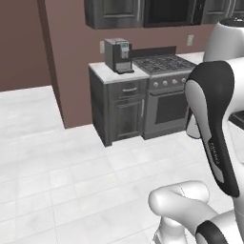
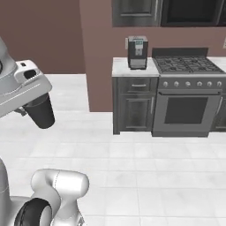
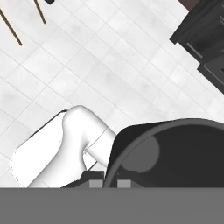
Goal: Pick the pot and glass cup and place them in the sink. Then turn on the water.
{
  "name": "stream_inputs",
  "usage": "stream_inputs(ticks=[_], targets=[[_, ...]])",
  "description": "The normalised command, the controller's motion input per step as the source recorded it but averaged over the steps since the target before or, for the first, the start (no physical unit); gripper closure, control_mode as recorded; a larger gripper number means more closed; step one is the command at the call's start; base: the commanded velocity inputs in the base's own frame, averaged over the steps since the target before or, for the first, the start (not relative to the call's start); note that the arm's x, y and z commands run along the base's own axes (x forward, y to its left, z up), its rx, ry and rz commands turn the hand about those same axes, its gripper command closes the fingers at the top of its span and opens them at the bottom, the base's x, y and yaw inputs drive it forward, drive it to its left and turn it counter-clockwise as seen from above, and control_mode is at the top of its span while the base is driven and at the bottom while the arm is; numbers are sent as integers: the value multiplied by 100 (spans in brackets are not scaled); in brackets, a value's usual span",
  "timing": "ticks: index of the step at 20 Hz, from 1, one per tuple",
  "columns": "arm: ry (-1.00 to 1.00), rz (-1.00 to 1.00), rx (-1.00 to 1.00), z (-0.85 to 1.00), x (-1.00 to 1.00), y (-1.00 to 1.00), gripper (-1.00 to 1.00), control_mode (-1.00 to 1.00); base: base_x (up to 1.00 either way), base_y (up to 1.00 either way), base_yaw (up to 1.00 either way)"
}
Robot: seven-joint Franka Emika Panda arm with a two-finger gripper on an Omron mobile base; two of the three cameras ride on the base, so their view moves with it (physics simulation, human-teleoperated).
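The glass cup (image 2: 40,112), a dark, nearly black tumbler, hangs upright under my white hand at the left of the right base view, well above the floor. My gripper (image 2: 32,100) is shut on the cup at its rim. In the hand view the cup's round rim and dark inside (image 3: 175,153) lie close to the camera, with the gripper (image 3: 107,183) clamped at the rim's left edge. The pot and the sink are out of view, and no water is seen.
A dark cabinet with a white top (image 1: 119,107) carries a coffee machine (image 1: 118,55) beside a grey stove (image 1: 164,90) against the brown wall. White tiled floor (image 2: 145,176) lies open in front. Thin brown legs (image 3: 11,26) show on the floor.
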Motion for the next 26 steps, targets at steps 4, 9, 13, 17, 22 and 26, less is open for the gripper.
stream_inputs(ticks=[4,9,13,17,22,26], targets=[[0,0,0,0,0,0,100,100,99,0,-6],[0,0,0,0,0,0,100,100,100,0,-10],[0,0,0,0,0,0,100,100,92,0,-20],[0,0,0,0,0,0,100,100,68,0,-47],[0,0,0,0,0,0,100,100,26,0,-78],[0,0,0,0,0,0,100,100,2,2,-89]])
